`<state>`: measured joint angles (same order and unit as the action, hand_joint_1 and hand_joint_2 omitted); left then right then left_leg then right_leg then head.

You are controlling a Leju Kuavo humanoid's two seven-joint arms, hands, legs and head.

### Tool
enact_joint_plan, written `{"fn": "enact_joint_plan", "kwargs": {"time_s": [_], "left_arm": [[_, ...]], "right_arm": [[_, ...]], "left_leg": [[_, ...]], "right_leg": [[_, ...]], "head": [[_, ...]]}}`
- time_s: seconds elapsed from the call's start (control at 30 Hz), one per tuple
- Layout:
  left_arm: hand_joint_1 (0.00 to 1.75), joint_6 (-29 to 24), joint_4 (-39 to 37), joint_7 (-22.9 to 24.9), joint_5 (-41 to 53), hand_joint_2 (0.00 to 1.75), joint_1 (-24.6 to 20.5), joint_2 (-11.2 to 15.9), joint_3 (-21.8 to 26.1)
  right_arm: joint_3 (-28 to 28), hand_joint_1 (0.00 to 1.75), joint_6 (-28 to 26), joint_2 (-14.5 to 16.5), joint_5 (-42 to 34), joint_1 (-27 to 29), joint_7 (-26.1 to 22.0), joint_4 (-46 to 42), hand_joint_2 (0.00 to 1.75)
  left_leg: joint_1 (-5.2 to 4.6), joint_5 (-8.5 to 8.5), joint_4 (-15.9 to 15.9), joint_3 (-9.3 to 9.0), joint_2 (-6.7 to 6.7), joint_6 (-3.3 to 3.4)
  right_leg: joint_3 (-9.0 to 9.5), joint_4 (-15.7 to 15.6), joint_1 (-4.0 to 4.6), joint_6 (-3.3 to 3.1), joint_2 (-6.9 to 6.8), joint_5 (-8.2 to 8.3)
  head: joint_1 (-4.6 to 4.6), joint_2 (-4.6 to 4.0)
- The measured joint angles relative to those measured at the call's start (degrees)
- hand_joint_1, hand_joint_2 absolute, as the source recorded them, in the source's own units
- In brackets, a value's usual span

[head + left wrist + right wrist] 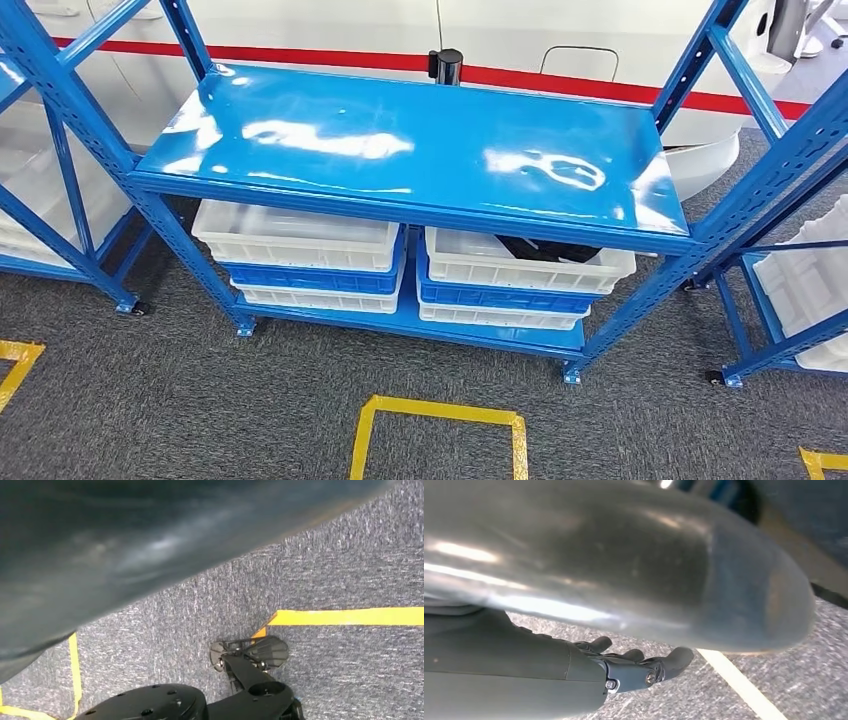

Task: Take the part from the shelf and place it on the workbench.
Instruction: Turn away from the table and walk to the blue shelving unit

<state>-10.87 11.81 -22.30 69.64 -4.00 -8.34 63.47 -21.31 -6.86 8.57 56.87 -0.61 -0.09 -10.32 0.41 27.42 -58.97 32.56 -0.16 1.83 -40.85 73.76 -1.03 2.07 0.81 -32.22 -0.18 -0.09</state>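
Fingers (pixel 634 656) on right hand (pixel 624 667) hang loose-ish over carpet, nothing held; left hand's state, can't tell. Dark part (pixel 548 250) sits in upper right white bin (pixel 530 268), tucked under blue shelf (pixel 420 150). Risk imo: low reach, arm clips shelf edge.

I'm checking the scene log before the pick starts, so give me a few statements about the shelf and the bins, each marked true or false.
1. The top board of the blue shelf is bare. True.
2. The dark part lies in the left stack of bins. False: it lies in the top white bin of the right stack.
3. Each stack has a blue bin between white ones. True.
4. The right hand holds the part. False: it hangs over the carpet with nothing in it.
5. The yellow floor tape is red. False: it is yellow.
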Motion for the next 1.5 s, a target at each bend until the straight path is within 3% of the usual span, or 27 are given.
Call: {"fn": "enact_joint_plan", "kwargs": {"time_s": [0.07,0.13,0.2,0.3,0.53,0.7,0.77,0.83,0.9,0.93,0.97,1.0,1.07,1.1,1.17,1.27,1.33,1.4,1.43,1.47,1.5], "left_arm": [[0.00,0.02,-0.01,-0.02,0.00,0.00,-0.01,-0.03,0.01],[0.00,0.06,0.00,-0.09,0.00,0.00,-0.02,-0.06,0.01],[0.00,0.18,0.01,-0.26,0.00,0.00,-0.02,-0.05,0.01],[0.00,0.33,0.00,-0.55,0.00,0.00,-0.01,-0.01,0.01],[0.00,0.34,0.00,-0.67,0.00,0.00,-0.01,-0.01,0.04],[0.00,0.34,0.02,-0.67,0.00,0.00,-0.01,0.07,0.07],[0.00,0.34,0.01,-0.67,0.00,0.00,-0.02,0.04,0.07],[0.00,0.36,0.01,-0.67,0.00,0.00,-0.03,-0.01,0.07],[0.00,0.38,0.01,-0.67,0.00,0.00,-0.04,-0.02,0.07],[0.00,0.40,0.00,-0.67,0.00,0.00,-0.04,-0.03,0.07],[0.00,0.42,0.00,-0.67,0.00,0.00,-0.03,-0.03,0.07],[0.00,0.43,-0.01,-0.67,0.00,0.00,-0.03,-0.05,0.07],[0.00,0.43,0.02,-0.67,0.00,0.00,-0.03,-0.07,0.07],[0.00,0.43,0.02,-0.67,0.00,0.00,-0.03,-0.05,0.07],[0.00,0.43,0.04,-0.67,0.00,0.00,-0.04,-0.01,0.07],[0.00,0.43,0.04,-0.68,0.00,0.00,-0.05,-0.03,0.07],[0.00,0.43,0.03,-0.71,0.00,0.00,-0.04,-0.03,0.07],[0.00,0.43,0.02,-0.78,0.00,0.00,-0.02,-0.05,0.08],[0.00,0.43,0.02,-0.82,0.00,0.00,0.00,-0.08,0.09],[0.00,0.43,0.02,-0.85,0.00,0.00,0.02,-0.11,0.09],[0.00,0.43,0.02,-0.86,0.00,0.00,0.03,-0.14,0.09]], "right_arm": [[0.00,0.00,-0.07,-0.03,0.22,0.04,-0.16,0.00,0.00],[0.00,0.00,-0.14,-0.09,0.28,-0.09,-0.20,0.00,0.00],[0.00,0.00,-0.14,-0.11,0.33,-0.16,-0.21,0.00,0.00],[0.00,0.00,-0.08,-0.11,0.37,-0.13,-0.22,0.00,0.00],[-0.02,0.00,0.02,-0.11,0.04,-0.14,-0.28,0.00,0.00],[-0.02,0.00,0.02,-0.06,0.05,-0.15,-0.28,0.00,0.00],[-0.02,0.00,0.01,-0.07,0.05,-0.15,-0.28,0.00,0.00],[-0.03,0.00,0.00,-0.09,0.05,-0.15,-0.28,0.00,0.00],[-0.04,0.00,0.00,-0.10,0.05,-0.11,-0.28,0.00,0.00],[-0.04,0.00,0.00,-0.13,0.05,-0.08,-0.28,0.00,0.00],[-0.04,0.00,0.00,-0.15,0.05,-0.04,-0.28,0.00,0.00],[-0.04,0.00,0.00,-0.19,0.04,-0.02,-0.28,0.00,0.00],[-0.04,0.00,-0.01,-0.20,0.04,-0.09,-0.28,0.00,0.00],[-0.04,0.00,-0.02,-0.16,0.04,-0.16,-0.28,0.00,0.00],[-0.05,0.00,-0.03,-0.09,0.04,-0.24,-0.25,0.00,0.00],[-0.07,0.00,-0.06,-0.16,0.03,-0.19,-0.10,0.00,0.00],[-0.07,0.00,-0.10,-0.16,0.04,-0.17,-0.10,0.00,0.00],[-0.07,0.00,-0.13,-0.16,0.07,-0.16,-0.15,0.00,0.00],[-0.08,0.00,-0.14,-0.19,0.11,-0.15,-0.16,0.00,0.00],[-0.08,0.00,-0.15,-0.21,0.15,-0.13,-0.17,0.00,0.00],[-0.09,0.00,-0.15,-0.23,0.20,-0.13,-0.17,0.00,0.00]], "left_leg": [[-0.04,0.02,-0.01,-0.08,0.02,-0.03],[-0.35,0.19,-0.13,-0.10,0.01,-0.31],[-0.69,0.38,-0.28,-0.09,0.02,-0.29],[-0.63,0.30,-0.10,-0.27,0.04,0.43],[-0.67,0.18,0.36,-0.53,0.04,-0.13],[-1.12,0.15,0.54,-0.56,0.03,0.05],[-0.82,-0.34,1.34,-0.98,0.14,0.28],[-0.38,-0.76,2.00,-1.33,0.34,0.51],[-0.31,-0.79,2.04,-1.26,0.54,0.62],[-0.28,-0.77,2.03,-1.22,0.65,0.61],[-0.22,-0.74,2.01,-1.21,0.73,0.56],[-0.13,-0.69,1.98,-1.26,0.79,0.45],[-0.06,-0.43,1.81,-1.45,0.92,-0.06],[-0.15,-0.22,1.69,-1.53,0.98,-0.47],[-0.38,0.04,1.58,-1.66,1.13,-1.28],[0.07,0.59,0.99,-1.59,1.22,-2.18],[0.35,3.22,-3.24,0.23,0.86,-2.59],[0.39,6.86,-11.15,4.08,0.55,-2.78],[0.43,7.76,-14.30,5.76,0.49,-2.85],[0.51,7.57,-15.62,6.62,0.46,-2.90],[0.63,6.25,-14.63,6.35,0.44,-2.90]], "right_leg": [[3.40,-6.57,0.14,0.59,-0.30,2.61],[6.97,-13.47,0.44,0.58,-0.77,4.81],[8.10,-15.59,0.56,0.29,-0.93,5.60],[8.24,-15.66,0.54,0.31,-0.84,5.86],[8.27,-15.66,0.45,0.19,-0.79,5.82],[8.40,-15.83,0.06,0.40,-0.80,5.92],[8.02,-15.11,0.02,0.59,-0.80,5.51],[5.76,-10.58,0.05,0.44,-0.80,3.31],[2.02,-3.20,-0.01,0.37,-0.79,0.38],[0.71,-0.72,-0.11,0.60,-0.79,-0.28],[0.41,-0.27,-0.25,1.08,-0.81,-0.08],[1.32,-2.17,-0.45,1.72,-0.86,1.00],[5.34,-10.08,-0.82,2.91,-1.60,4.02],[7.18,-13.45,-0.85,2.94,-1.86,5.11],[8.63,-16.09,-0.59,1.96,-2.06,5.76],[8.75,-16.18,-0.61,0.36,-1.34,5.99],[8.95,-16.32,-0.86,-0.52,-1.03,6.03],[9.05,-16.31,-0.61,-1.04,-0.78,5.88],[9.11,-16.29,-0.50,-1.10,-0.55,5.82],[9.21,-16.28,-0.43,-1.13,-0.26,5.77],[9.38,-16.26,-0.42,-1.14,0.08,5.72]], "head": [[0.02,0.00],[-0.03,0.00],[-0.10,0.00],[-0.11,0.00],[-0.13,0.00],[-0.13,0.00],[-0.10,0.00],[0.03,0.00],[0.10,0.00],[0.09,0.00],[0.09,0.00],[0.10,0.00],[0.19,0.00],[0.23,0.00],[0.16,0.00],[-0.03,0.00],[-0.13,0.00],[-0.16,0.00],[-0.15,0.00],[-0.15,0.00],[-0.15,0.00]]}}
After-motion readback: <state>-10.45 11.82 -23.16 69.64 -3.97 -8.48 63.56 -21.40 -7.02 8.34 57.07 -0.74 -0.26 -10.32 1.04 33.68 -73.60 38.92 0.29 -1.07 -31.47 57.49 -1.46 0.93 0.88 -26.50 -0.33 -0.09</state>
